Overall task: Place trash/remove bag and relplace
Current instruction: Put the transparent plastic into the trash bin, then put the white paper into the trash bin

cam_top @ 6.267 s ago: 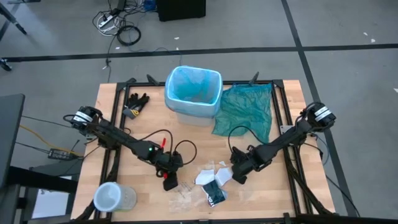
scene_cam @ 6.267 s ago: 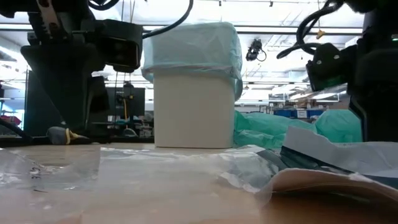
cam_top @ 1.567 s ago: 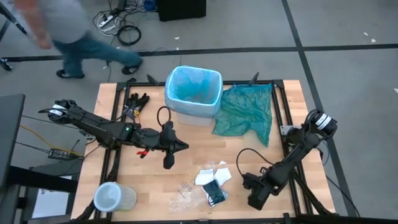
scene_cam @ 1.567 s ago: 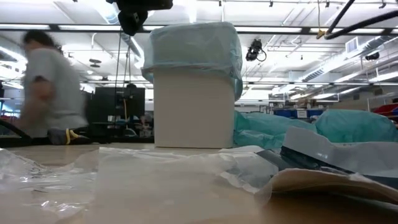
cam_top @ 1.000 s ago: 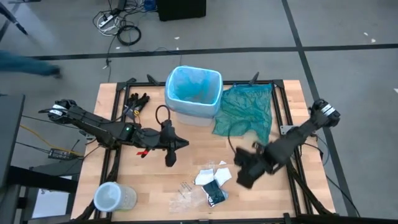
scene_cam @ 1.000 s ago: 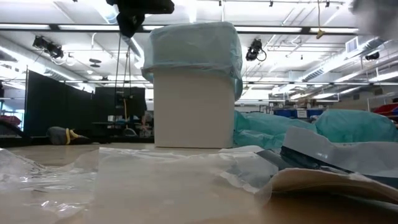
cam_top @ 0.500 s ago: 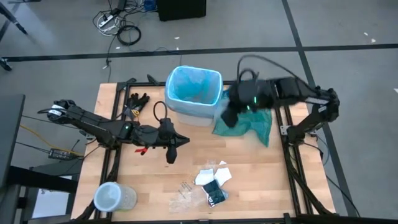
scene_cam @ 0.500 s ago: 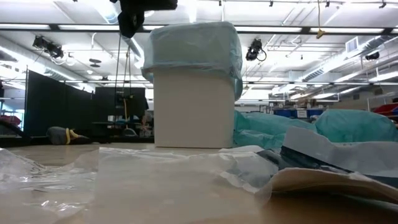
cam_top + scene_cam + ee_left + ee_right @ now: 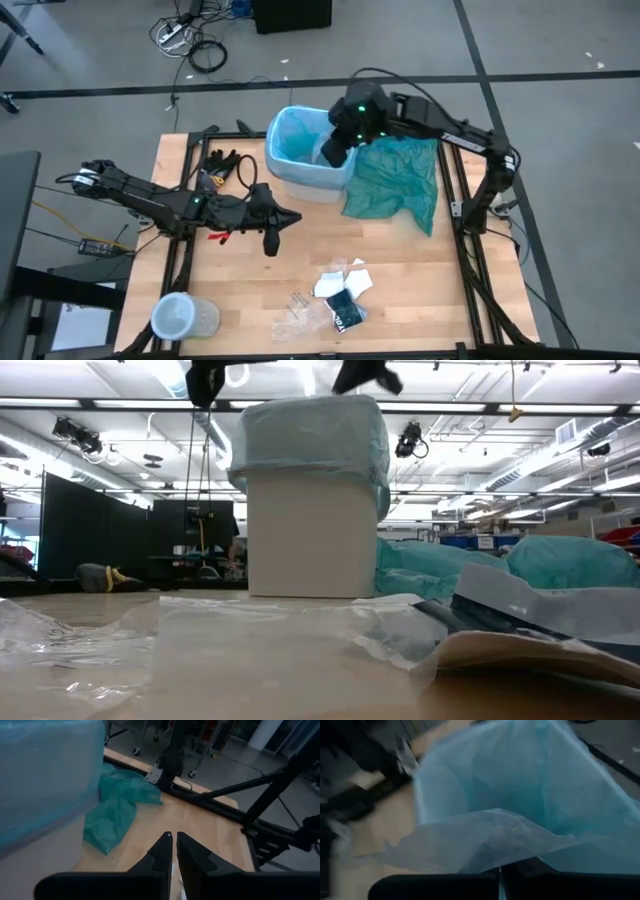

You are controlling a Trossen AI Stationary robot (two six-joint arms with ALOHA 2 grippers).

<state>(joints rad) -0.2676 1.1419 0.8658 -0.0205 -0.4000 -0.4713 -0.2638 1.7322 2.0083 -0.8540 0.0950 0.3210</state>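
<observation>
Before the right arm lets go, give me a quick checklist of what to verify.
1. Right pincer above the bin opening: ok.
2. Clear plastic scrap pinched in the right pincer: ok.
3. Bag open and folded over the bin's rim: ok.
4. Whole scrap hangs inside the rim line: cannot tell.
5. Left pincer clear of the bin, empty above the table: ok.
6. All trash off the table: not ok, pieces lie near the front edge.
</observation>
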